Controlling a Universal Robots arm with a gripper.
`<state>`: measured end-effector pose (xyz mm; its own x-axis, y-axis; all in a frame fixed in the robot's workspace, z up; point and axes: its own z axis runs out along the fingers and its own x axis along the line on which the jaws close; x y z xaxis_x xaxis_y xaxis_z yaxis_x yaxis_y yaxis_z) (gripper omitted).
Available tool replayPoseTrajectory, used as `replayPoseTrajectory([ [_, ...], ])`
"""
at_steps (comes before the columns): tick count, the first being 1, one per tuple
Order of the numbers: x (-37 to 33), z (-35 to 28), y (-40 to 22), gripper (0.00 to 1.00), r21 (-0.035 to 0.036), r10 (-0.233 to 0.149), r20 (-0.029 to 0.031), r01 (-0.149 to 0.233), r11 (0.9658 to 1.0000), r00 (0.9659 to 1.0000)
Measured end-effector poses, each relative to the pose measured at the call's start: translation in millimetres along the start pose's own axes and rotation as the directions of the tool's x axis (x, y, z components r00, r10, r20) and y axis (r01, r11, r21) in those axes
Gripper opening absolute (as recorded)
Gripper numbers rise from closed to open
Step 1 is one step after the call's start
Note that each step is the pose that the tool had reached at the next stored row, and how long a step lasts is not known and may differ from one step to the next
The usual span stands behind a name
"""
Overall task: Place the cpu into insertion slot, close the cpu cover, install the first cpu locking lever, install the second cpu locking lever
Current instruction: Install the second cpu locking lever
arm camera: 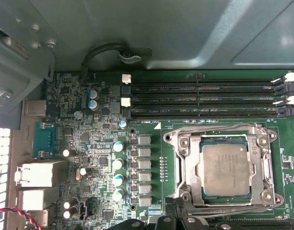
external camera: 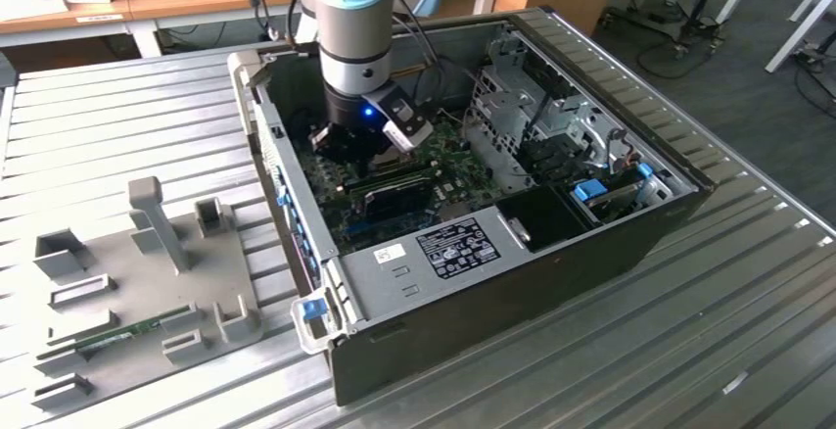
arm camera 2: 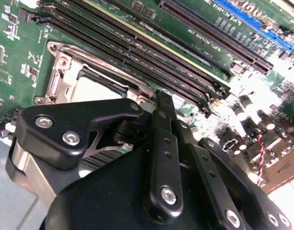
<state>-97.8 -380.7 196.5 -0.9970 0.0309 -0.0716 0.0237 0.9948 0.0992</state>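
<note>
The gripper (arm camera 2: pixel 161 103) is hovering just above the motherboard (arm camera: pixel 103 143) inside the computer case (external camera: pixel 523 253), fingers drawn together, gripping nothing. One cpu (arm camera: pixel 225 168) is sitting in its socket, with one cpu cover (arm camera: pixel 185 163) lying closed around it. Four memory slots (arm camera: pixel 199 100) are running along one side of the socket.

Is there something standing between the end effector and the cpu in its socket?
Nothing visible does. The cpu lies in the socket, framed by the cpu cover, and the end effector hangs just beside it above the motherboard.
</note>
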Motion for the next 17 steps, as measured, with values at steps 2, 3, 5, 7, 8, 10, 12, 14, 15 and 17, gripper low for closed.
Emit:
replayPoseTrajectory([
  [2, -0.1, 0.2, 0.1, 0.11, -0.0023, 0.0, 0.0, 0.0, 1.0, 1.0],
  [3, 0.0, -0.1, 0.1, 0.11, -0.0025, 0.0, -0.0005, 0.0, 1.0, 1.0],
  [5, 0.0, -0.3, 0.0, 0.11, -0.0022, 0.0, -0.0009, 0.0, 1.0, 1.0],
  [7, 0.0, -0.3, 0.0, 0.11, -0.0023, 0.0, -0.0008, 0.0, 1.0, 1.0],
  [8, 0.1, -0.2, 0.0, 0.11, -0.0023, 0.0, -0.0008, 0.0, 1.0, 1.0],
  [10, 0.2, 0.3, -0.2, 0.11, -0.0021, 0.0, -0.0008, 0.0, 1.0, 1.0],
  [12, 0.3, 1.5, -0.5, 0.11, -0.0012, 0.0, -0.001, 0.0, 1.0, 1.0],
  [14, 0.6, 2.6, -0.8, 0.11, -0.0001, 0.0, -0.0016, 0.0, 1.0, 1.0],
  [15, 0.6, 3.0, -0.9, 0.11, -0.0001, 0.0, -0.0015, 0.0, 1.0, 1.0],
  [17, 0.6, 3.3, -0.7, 0.11, -0.0008, 0.0, -0.0011, 0.0, 1.0, 1.0],
])
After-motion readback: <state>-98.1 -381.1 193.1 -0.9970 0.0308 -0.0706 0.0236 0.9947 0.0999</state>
